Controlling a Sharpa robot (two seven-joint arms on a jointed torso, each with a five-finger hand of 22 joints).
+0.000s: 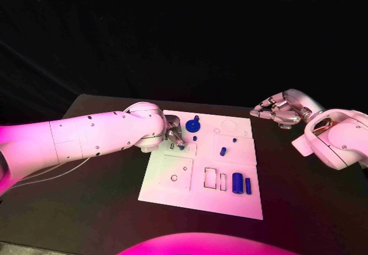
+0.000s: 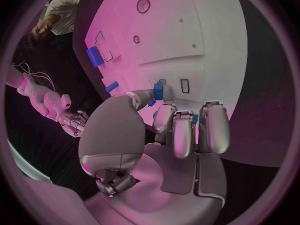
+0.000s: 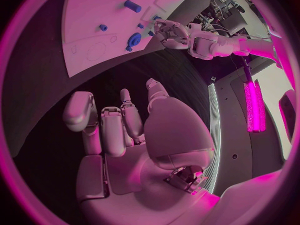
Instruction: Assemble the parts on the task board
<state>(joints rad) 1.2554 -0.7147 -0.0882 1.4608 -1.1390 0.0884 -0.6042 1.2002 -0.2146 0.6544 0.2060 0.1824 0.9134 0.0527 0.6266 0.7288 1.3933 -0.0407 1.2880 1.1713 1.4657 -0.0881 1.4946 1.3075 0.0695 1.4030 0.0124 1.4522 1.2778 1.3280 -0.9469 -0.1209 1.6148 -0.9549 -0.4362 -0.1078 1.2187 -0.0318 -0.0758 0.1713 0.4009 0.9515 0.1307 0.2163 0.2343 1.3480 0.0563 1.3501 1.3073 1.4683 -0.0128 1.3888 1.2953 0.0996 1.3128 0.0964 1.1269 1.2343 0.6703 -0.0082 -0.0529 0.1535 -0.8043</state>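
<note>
Left silver hand [image 1: 173,135] down over the white rectangular task board [image 1: 201,199], pinching a small blue part [image 2: 158,90] at its fingertips, blocking that spot from above. Right silver hand [image 1: 276,112] off the board over the black table [image 1: 100,212], fingers curled, holding nothing. Elsewhere on the board: a blue round disc-shaped part [image 1: 192,126], a blue cylinder part [image 1: 237,183], a slim blue bar [image 1: 248,185].

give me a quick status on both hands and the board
Left hand pinching a small blue part over the task board. Right hand off the board, holding nothing, fingers curled. Nothing in the way.
</note>
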